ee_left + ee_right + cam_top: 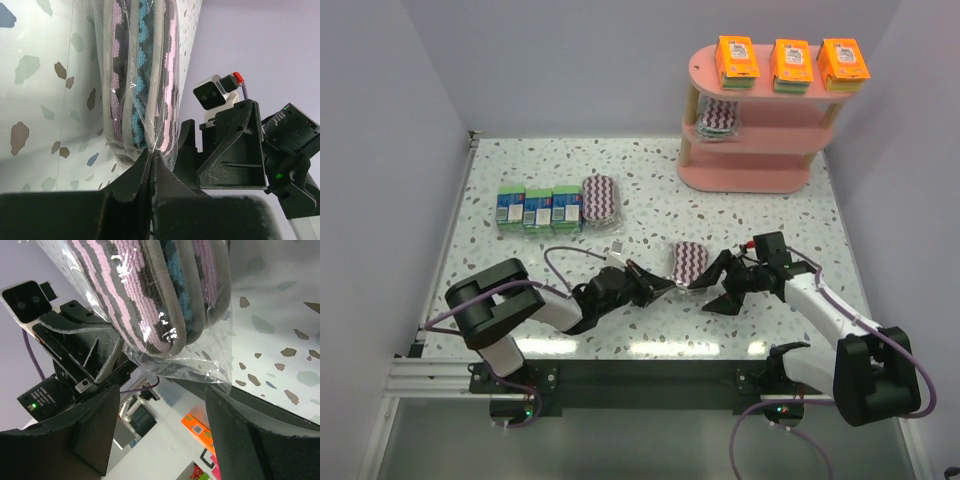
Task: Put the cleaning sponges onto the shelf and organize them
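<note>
The pink shelf [752,178] stands at the back right. Three orange packs [791,63] lie on its top tier and one purple zigzag pack [719,116] on the middle tier. Three blue-green boxes [538,209] and a zigzag pack [599,198] lie at the left. My left gripper [672,285] is shut on the clear wrap of a third zigzag pack [689,262], seen close in the left wrist view [142,75] with the gripper [150,152] pinching its wrap. My right gripper [718,283] is open beside the pack; the pack [160,295] lies just ahead of its fingers [95,430].
The terrazzo table [520,260] is walled by pale lavender panels on three sides. A metal rail [430,375] runs along the near edge. The two arms meet at the middle front, close together.
</note>
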`<action>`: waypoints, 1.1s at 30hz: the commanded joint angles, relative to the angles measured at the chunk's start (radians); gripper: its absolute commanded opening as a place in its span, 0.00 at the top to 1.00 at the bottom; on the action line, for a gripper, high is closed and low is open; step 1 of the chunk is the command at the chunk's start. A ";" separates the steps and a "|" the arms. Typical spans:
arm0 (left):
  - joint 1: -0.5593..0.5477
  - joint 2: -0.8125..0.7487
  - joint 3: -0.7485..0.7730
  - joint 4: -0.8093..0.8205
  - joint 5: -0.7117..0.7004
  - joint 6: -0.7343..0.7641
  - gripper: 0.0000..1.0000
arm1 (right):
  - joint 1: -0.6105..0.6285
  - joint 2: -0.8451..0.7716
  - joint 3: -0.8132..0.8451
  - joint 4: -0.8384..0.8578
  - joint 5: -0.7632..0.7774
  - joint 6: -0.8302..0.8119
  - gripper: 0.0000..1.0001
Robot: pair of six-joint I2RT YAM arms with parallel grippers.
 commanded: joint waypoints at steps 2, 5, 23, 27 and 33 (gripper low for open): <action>-0.023 0.026 0.038 0.069 -0.013 -0.021 1.00 | 0.004 0.012 -0.021 0.060 0.015 0.093 0.31; -0.038 0.035 0.045 0.069 -0.011 -0.021 1.00 | 0.006 0.018 -0.032 0.081 0.068 0.136 0.36; -0.098 0.084 0.039 0.078 0.058 -0.047 1.00 | 0.003 0.126 0.026 0.128 0.288 0.164 0.57; -0.100 0.080 0.033 0.086 0.064 -0.051 1.00 | 0.003 0.124 0.020 0.130 0.351 0.146 0.66; -0.098 0.081 0.026 0.081 0.067 -0.060 1.00 | 0.004 0.192 0.023 0.171 0.371 0.110 0.54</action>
